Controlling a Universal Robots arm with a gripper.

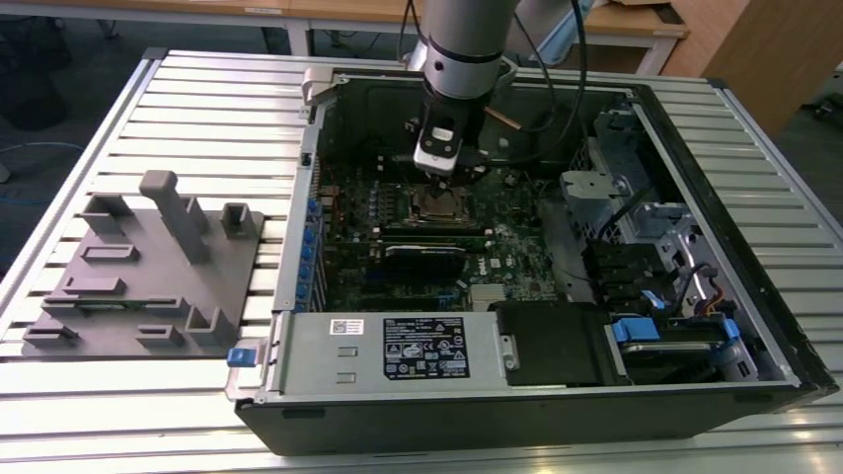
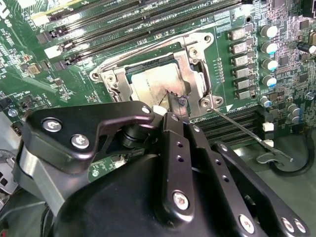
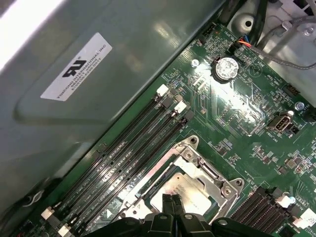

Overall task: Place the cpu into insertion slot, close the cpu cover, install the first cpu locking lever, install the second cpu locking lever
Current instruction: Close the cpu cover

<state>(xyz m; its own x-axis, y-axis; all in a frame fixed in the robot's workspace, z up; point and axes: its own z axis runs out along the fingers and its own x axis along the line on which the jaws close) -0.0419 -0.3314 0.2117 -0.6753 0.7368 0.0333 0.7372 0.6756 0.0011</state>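
Exterior view, from its left to its right: a slatted metal table (image 1: pixel 197 89) carries a grey moulded fixture block (image 1: pixel 145 267) with upright pegs and, just beside it, an open computer case (image 1: pixel 527 420) lying on its side. A power supply box (image 1: pixel 395 351) with a white label sits along the case's near edge, and a green circuit board (image 1: pixel 395 267) covers the floor behind it. The arm (image 1: pixel 464 49) descends into the case from the far side, and its gripper (image 1: pixel 439 163) hangs directly over the insertion slot (image 1: pixel 439 204) near the middle of the board. Metal drive bays (image 1: pixel 658 257) and blue clips occupy the exterior view's right. In the second wrist view, the cpu (image 2: pixel 148 84) lies flat inside the slot, its pale metal face showing through the window of the cpu cover (image 2: pixel 192 66), which lies down over it. The black fingers are pressed together with nothing visible between them, and their tips reach the cover's edge at the cpu's near corner – whether they actually touch cannot be told. One thin wire locking lever (image 2: pixel 247 129) runs from a corner of the slot out across the board to a hooked end, clear of the frame. In the first wrist view, long black memory slots (image 3: pixel 123 148) run beside the slot, a coin battery (image 3: pixel 227 67) sits further along the board, and the closed fingertips (image 3: pixel 166 200) hover over the cpu's face.
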